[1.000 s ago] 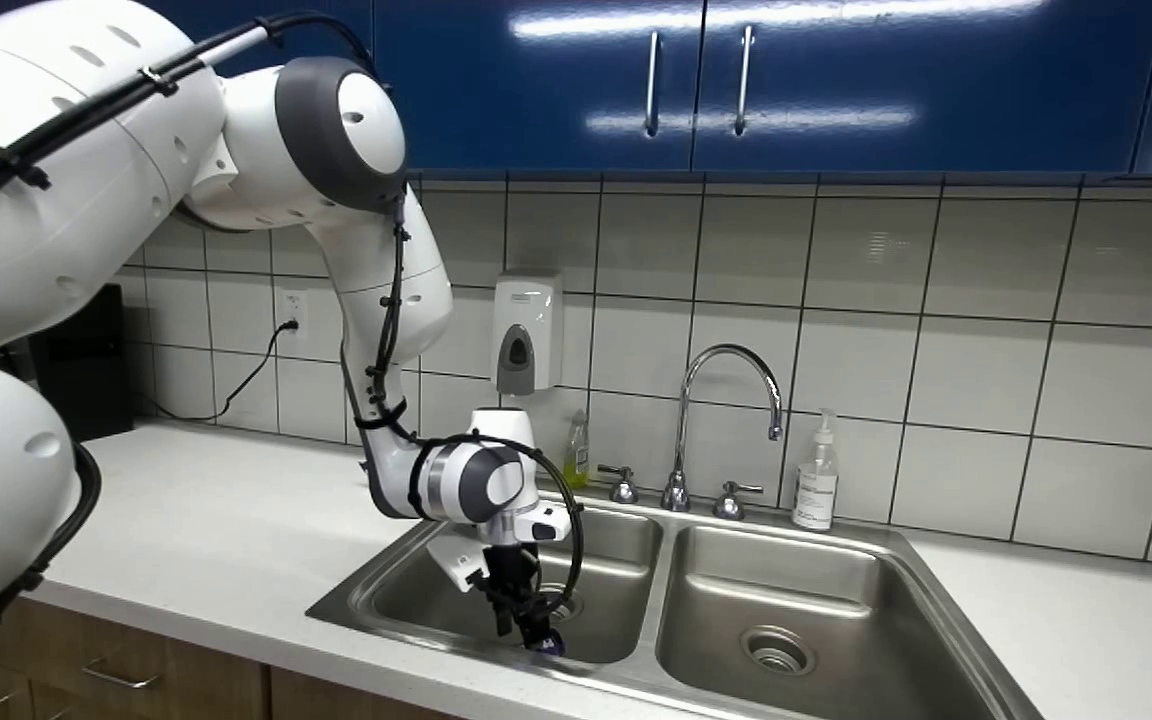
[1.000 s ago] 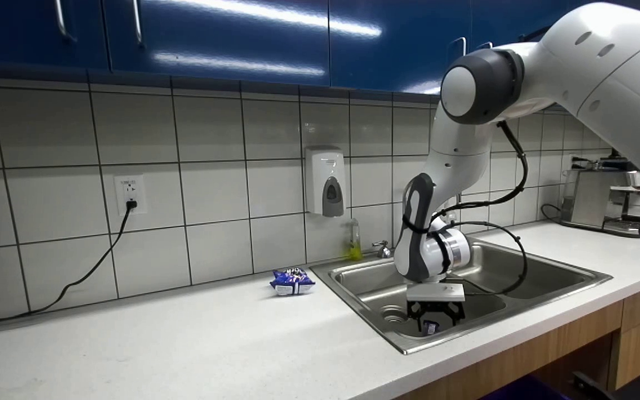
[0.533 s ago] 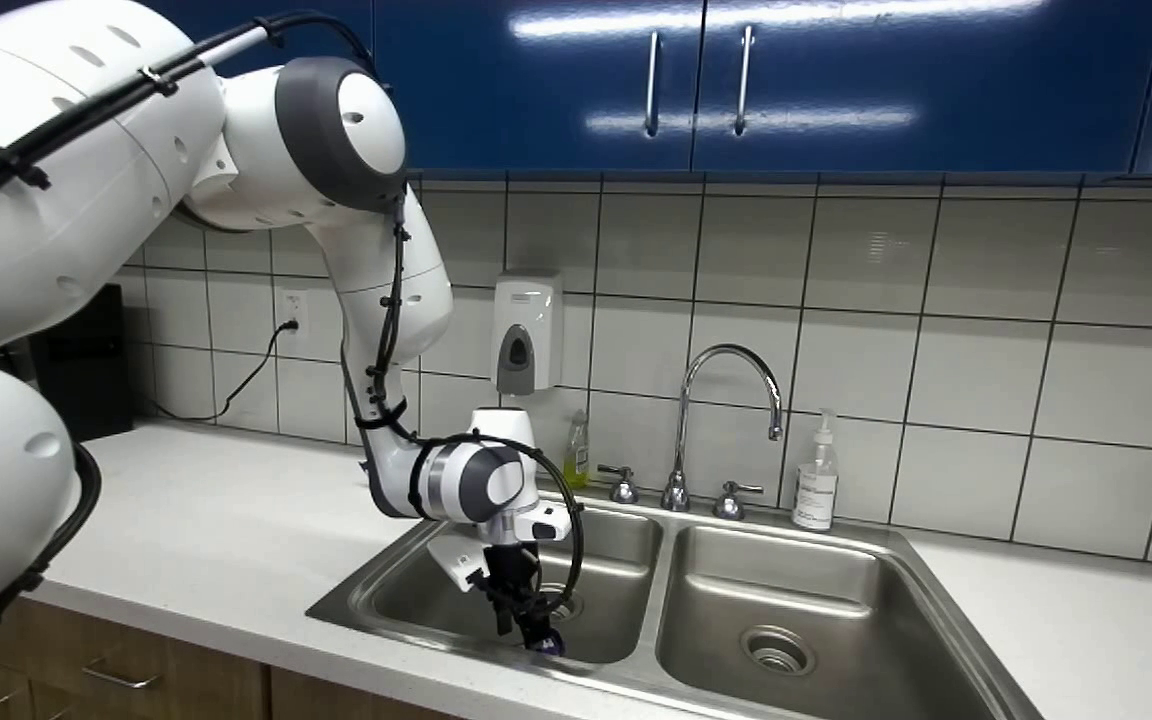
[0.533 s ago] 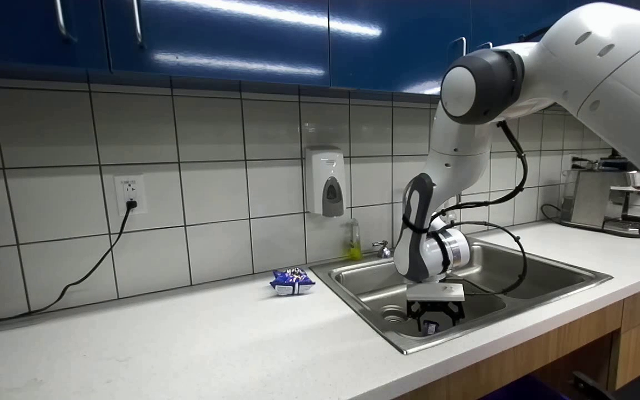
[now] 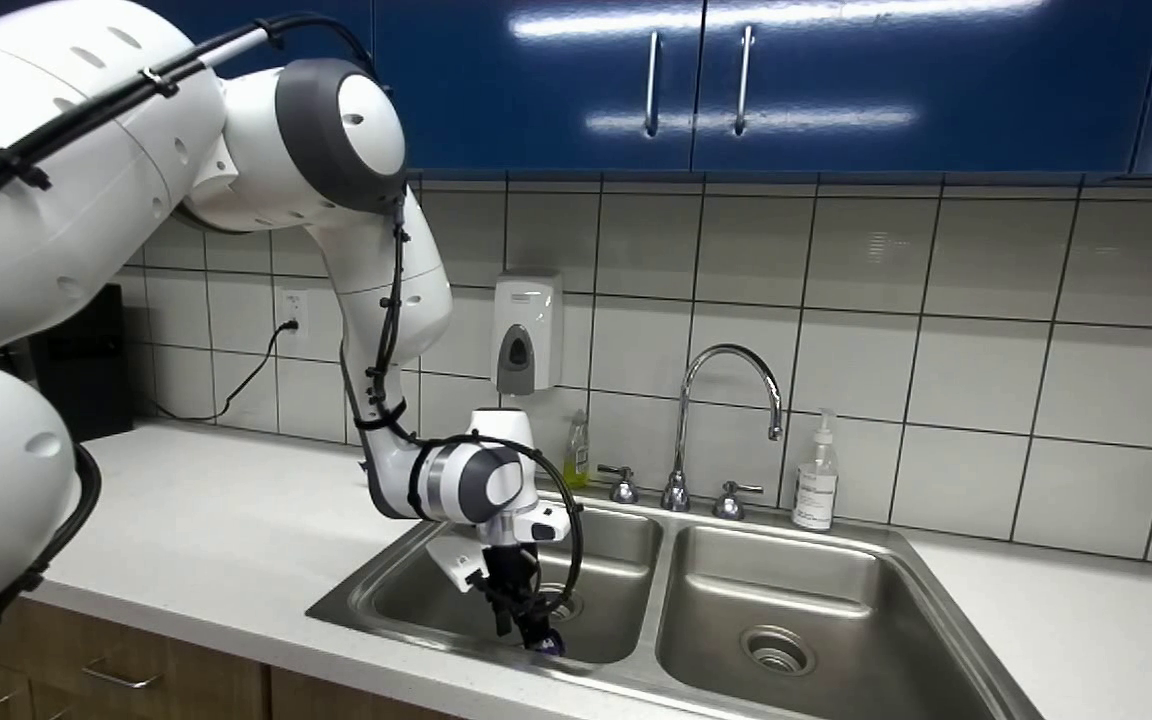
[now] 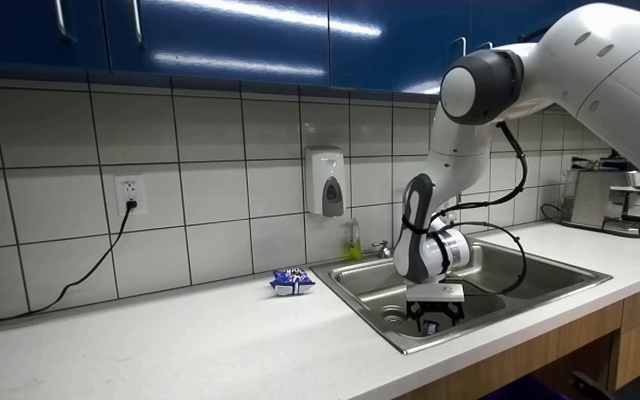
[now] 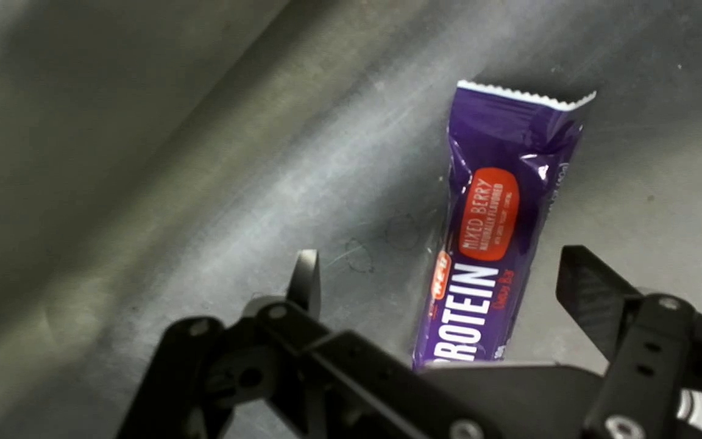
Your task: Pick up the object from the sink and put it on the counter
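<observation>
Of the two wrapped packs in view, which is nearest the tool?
The purple PROTEIN bar in the sink: in the wrist view it lies between the tool's open fingers. The blue pack sits apart, on the counter by the tiled wall.

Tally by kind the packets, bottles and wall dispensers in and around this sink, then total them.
Packets: 2 (protein bar, blue-purple packet)
Bottles: 2 (yellow-liquid bottle, pump bottle)
Wall dispensers: 1 (white dispenser)
Total: 5
</observation>
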Available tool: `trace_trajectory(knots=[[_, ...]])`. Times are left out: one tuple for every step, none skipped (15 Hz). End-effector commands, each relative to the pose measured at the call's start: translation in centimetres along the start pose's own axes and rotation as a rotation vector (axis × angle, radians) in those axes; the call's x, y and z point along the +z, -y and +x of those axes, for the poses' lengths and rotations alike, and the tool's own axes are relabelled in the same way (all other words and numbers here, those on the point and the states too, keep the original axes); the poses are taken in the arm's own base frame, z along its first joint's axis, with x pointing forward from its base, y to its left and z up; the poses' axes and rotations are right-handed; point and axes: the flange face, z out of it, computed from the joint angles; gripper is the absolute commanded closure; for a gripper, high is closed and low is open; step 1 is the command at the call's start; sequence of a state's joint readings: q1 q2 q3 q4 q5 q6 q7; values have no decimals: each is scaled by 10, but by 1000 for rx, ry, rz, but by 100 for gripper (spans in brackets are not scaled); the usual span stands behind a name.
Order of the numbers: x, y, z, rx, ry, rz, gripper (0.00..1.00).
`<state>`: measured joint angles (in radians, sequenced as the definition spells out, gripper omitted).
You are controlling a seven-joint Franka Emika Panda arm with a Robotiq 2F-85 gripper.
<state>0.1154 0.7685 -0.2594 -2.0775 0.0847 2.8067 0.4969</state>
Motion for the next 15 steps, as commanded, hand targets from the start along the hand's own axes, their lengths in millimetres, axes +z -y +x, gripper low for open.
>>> trace_trajectory(knots=[[9, 16, 1, 8, -16, 1, 0], [10, 20, 1, 4, -15, 3, 0], [12, 24, 1, 0, -21, 1, 0], [14, 28, 1, -3, -24, -3, 0], [16, 30, 2, -2, -27, -2, 0], [18, 32, 4, 0, -29, -3, 0], [20, 33, 5, 4, -35, -6, 0], [22, 32, 8, 11, -39, -8, 0], [23, 31, 10, 20, -41, -7, 0], [24, 30, 13, 28, -46, -11, 0], [26, 28, 16, 38, -50, -12, 0], [27, 27, 18, 46, -53, -15, 0], [27, 25, 20, 51, -55, -17, 0], [29, 24, 22, 56, -57, -21, 0], [29, 24, 23, 56, -55, -21, 0]])
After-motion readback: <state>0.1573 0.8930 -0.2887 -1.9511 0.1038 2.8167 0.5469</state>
